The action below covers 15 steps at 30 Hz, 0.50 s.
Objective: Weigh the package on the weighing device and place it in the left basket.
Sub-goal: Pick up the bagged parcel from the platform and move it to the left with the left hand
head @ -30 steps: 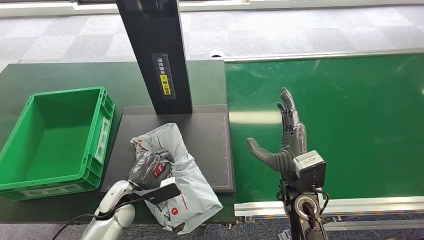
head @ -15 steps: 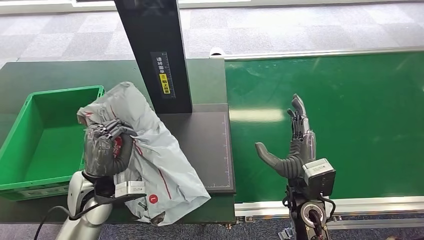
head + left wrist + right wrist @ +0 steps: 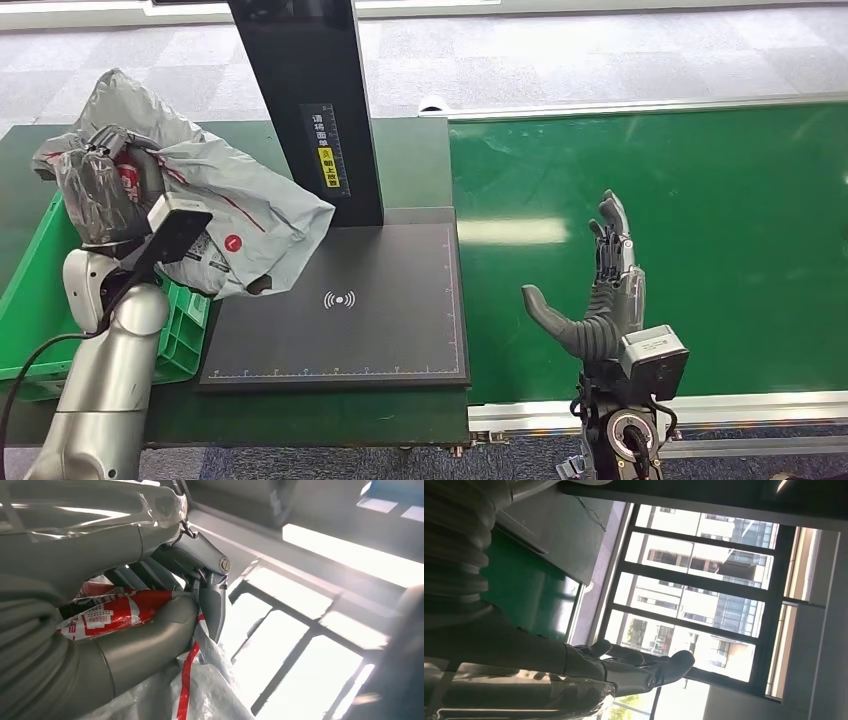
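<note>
Head view: my left hand [image 3: 95, 190] grips the grey package [image 3: 235, 225], lifted above the green basket [image 3: 185, 325] at the scale's [image 3: 340, 330] left edge. Left wrist view: my fingers [image 3: 210, 590] clamp the red-printed plastic. My right hand [image 3: 600, 300] hangs over the green belt [image 3: 700, 220], fingers spread, holding nothing.

Parcel-sorting station inside an office-type building. Flat black weighing platform [image 3: 340, 300] with ruled edges and a wireless symbol, set on a dark table [image 3: 200, 150]. Black upright column [image 3: 305, 100] with a label strip at the platform's far edge. Green conveyor belt [image 3: 700, 230] with metal rails just right of the platform. Green plastic crate [image 3: 185, 335] just left of it. Grey carpet tiles [image 3: 560, 60] beyond the platform. Tall multi-pane windows [image 3: 704, 605] facing other buildings, seen from the right wrist.
</note>
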### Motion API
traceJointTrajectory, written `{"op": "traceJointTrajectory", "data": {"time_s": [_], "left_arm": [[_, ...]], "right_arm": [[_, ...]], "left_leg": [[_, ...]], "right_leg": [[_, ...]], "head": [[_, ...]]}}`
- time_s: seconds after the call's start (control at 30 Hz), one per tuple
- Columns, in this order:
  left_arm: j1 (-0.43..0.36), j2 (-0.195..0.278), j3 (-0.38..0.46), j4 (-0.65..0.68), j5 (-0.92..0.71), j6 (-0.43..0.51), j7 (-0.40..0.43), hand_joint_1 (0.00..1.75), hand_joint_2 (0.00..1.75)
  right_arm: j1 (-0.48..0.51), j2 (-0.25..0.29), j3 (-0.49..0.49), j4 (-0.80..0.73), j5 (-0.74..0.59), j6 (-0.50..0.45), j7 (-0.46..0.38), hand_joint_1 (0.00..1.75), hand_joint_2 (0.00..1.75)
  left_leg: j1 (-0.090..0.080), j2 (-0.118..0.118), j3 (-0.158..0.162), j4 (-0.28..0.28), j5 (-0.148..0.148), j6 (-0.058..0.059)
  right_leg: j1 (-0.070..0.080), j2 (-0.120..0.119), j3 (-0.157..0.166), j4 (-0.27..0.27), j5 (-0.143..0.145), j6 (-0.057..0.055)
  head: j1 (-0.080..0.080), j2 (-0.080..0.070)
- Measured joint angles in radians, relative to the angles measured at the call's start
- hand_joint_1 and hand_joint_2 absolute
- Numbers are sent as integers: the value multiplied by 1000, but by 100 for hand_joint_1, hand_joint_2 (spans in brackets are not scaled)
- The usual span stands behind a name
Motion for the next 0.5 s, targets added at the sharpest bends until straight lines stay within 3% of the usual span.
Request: {"op": "traceJointTrajectory", "data": {"time_s": [0.23, 0.5], "left_arm": [[-181, 63, 37, 426, -169, 32, 128, 175, 175], [-252, 109, 27, 708, -330, -133, 324, 175, 175]], "right_arm": [[-11, 2, 21, 1, -12, 0, 0, 0, 175], [-21, 2, 25, 2, -20, 0, 9, 0, 175]], "left_leg": [[0, 2, -1, 0, 0, 0], [0, 4, -3, 0, 0, 0]], "right_leg": [[0, 2, -1, 0, 0, 0], [0, 4, -4, 0, 0, 0]], "head": [[0, 0], [0, 0]]}}
